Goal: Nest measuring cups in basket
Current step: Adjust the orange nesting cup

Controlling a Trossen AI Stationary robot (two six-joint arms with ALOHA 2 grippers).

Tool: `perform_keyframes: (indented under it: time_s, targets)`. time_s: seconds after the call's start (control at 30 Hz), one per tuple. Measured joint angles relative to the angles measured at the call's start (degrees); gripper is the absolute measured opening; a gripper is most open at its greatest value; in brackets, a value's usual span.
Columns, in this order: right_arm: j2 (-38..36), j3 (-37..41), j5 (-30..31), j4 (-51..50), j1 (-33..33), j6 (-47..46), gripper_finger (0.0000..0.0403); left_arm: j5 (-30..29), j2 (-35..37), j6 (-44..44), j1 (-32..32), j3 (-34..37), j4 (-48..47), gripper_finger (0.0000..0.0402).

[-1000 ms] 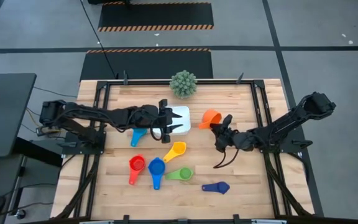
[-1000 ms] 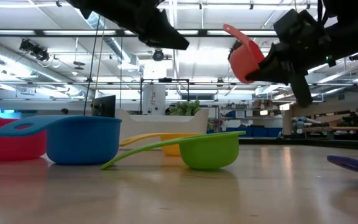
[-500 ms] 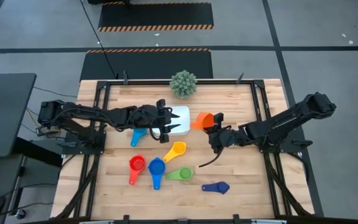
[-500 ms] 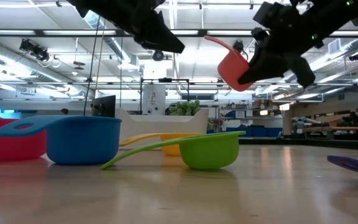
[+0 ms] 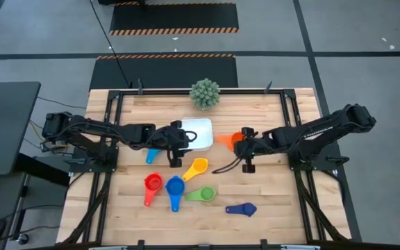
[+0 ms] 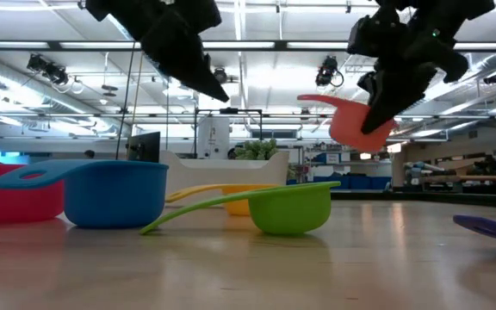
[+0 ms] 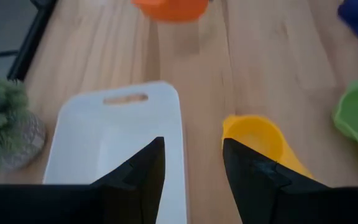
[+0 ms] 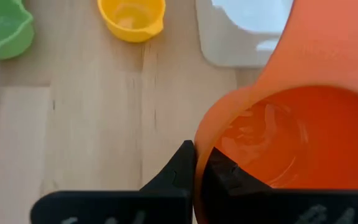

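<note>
In the high view, reading from the left of the frame, the left pincer is hovering over the lower left edge of the basket, its fingers standing apart with nothing between them, the light blue cup lying just below it on the worktop. Below centre, the red cup, blue cup, green cup and yellow cup are lying loose and un-nested, with the dark blue cup further right. Just right of the basket, the right pincer is clenched on the wall of the orange cup, carrying it in the air, as the low view shows, close to the basket's right edge but not yet over it. The spiky plant is standing above the basket at the worktop's far edge. These scoops are looking light, rigid and smooth, so they are likely to slip or swing in a pinch; the thin rim grip seems workable, though pinching low on the wall or at the handle root would probably be steadier. The basket is appearing empty, so the nesting is judged barely begun.
</note>
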State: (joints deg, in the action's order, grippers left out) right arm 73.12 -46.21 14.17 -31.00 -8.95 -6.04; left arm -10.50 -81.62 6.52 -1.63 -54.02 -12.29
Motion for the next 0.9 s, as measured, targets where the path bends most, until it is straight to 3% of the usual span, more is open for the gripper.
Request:
perform_keyframes:
  time_s: [0.17, 0.47, 0.7, 0.9]
  targets:
    - [2.7, -1.4, -3.2, -6.8, 0.8, -3.5, 0.0014, 0.0, 0.0, -0.2, 0.0, 0.0, -3.5, 0.0169]
    - [15.7, -7.9, -8.3, -16.2, 0.8, -4.5, 0.0014, 0.0, 0.0, -0.3, -0.5, 0.0, -5.4, 0.0169]
    - [22.3, -12.4, -11.2, -20.1, 0.8, -3.0, 0.0018, 0.0, 0.0, -1.5, -0.5, 0.0, -5.9, 0.0169]
    - [23.4, -12.6, -11.7, -19.9, 0.8, -2.8, 0.0019, 0.0, 0.0, -2.4, -0.5, 0.0, -7.1, 0.0169]
